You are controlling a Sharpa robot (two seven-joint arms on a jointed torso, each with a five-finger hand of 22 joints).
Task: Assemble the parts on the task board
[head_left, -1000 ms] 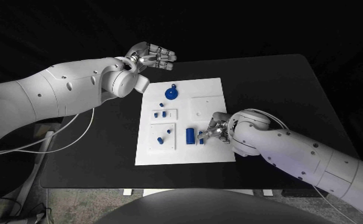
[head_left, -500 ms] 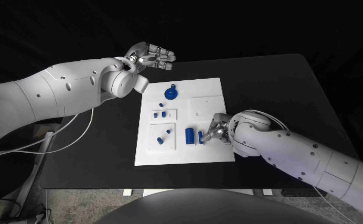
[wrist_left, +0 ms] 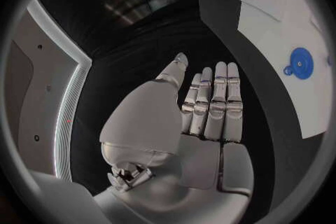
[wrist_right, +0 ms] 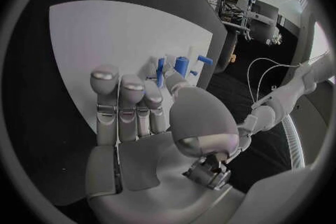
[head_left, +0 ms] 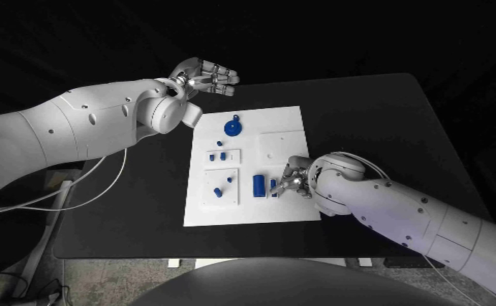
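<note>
Left robot hand [head_left: 207, 77]: hovering above the table [head_left: 393, 120] past the far left corner of the task board [head_left: 284, 123], fingers straight and side by side, holding nothing.
Right robot hand [head_left: 292, 178]: reaching over the board's near right part, fingertips closing on a small blue peg [head_left: 274, 186]; I cannot tell whether it is truly pinching it.
Task board: lying flat mid-table, white.
Parts: a round blue disc [head_left: 234, 128] sitting near the far edge; small blue pieces [head_left: 218, 155] standing on a raised square plate; a blue cylinder [head_left: 259, 184] lying just beside the right robot hand.
</note>
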